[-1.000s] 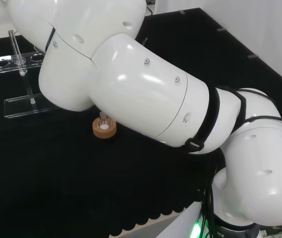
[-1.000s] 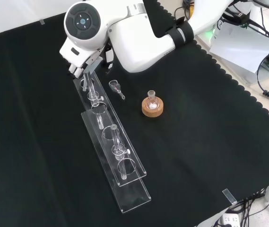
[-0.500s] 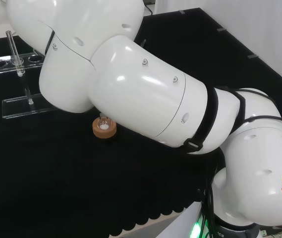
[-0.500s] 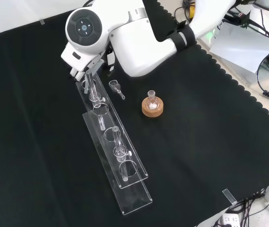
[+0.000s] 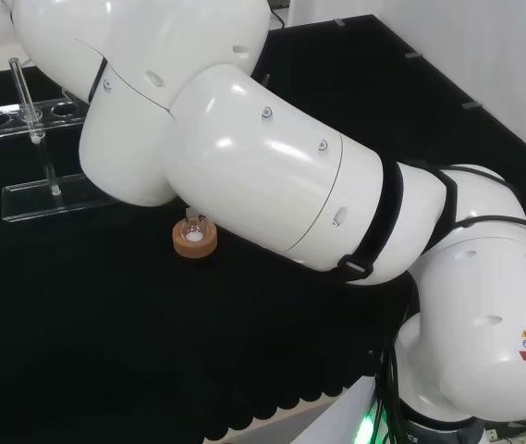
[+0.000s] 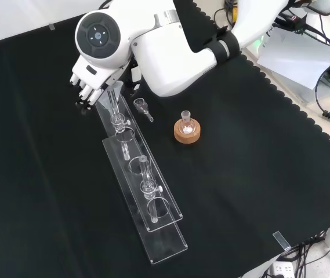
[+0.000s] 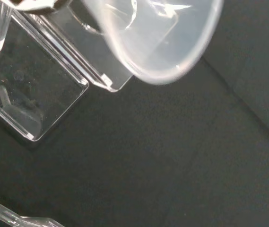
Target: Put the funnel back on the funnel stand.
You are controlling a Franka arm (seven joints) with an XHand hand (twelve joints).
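Observation:
In the wrist view a clear funnel (image 7: 158, 42) hangs close under the palm, its wide cone large, just beside the corner of the clear acrylic funnel stand (image 7: 44, 80). In the front view the hand (image 6: 89, 87) sits below the arm's round grey cap, at the far end of the long stand (image 6: 153, 223), fingers curled beside a clear stem (image 6: 113, 103) that reaches down to the stand's top plate. One more glass stem stands upright in the stand's holes. In the head view the stand (image 5: 31, 196) is at the left, with a glass tube (image 5: 24, 88) rising from it.
A small flask on a cork ring (image 6: 187, 131) (image 5: 193, 239) stands to the right of the stand in the front view. A small glass piece (image 6: 142, 108) lies on the cloth between them. The arm's big white links (image 5: 272, 166) cover the head view's middle and right.
The hand has swung left in the front view, so its fingers now show beside the grey cap. The stand has slid a little along the cloth.

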